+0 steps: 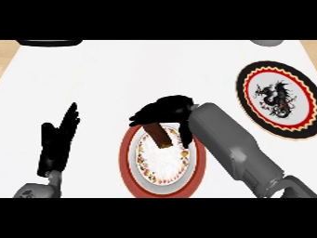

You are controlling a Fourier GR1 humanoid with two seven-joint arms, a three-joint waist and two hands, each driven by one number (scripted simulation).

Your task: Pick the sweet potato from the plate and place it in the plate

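Head view, looking steeply down on the white worktop [120,74].

Right hand [162,111] sits over the far rim of the red-rimmed plate [128,162], fingers curled down round the upper end of the sweet potato [161,136]. From here I read that as a grasp: the brown piece runs out from under the palm at a slant, its lower end showing a pale cut face over the plate's white centre. I can't tell whether that lower end touches the plate or hangs just above it. The slant suggests it is being held by one end rather than lying flat.

The right forearm [233,148] comes in from the lower right and crosses the far-right side of this plate, which hides part of the rim. That angle makes sense to me: it leaves the hand pointed so it can swing out toward the right.

Black dragon plate [281,98] lies well apart to the right, nearer the far side, nothing on it. I take it as the destination, since the sweet potato is at the red one.

Left hand [59,139] is at the left of the view, fingers straight and pointing away, holding nothing, resting clear of both plates so it stays out of the carry path.

My judgement: pick stage, grasp made or nearly so; lift and carry across to the right not yet done.
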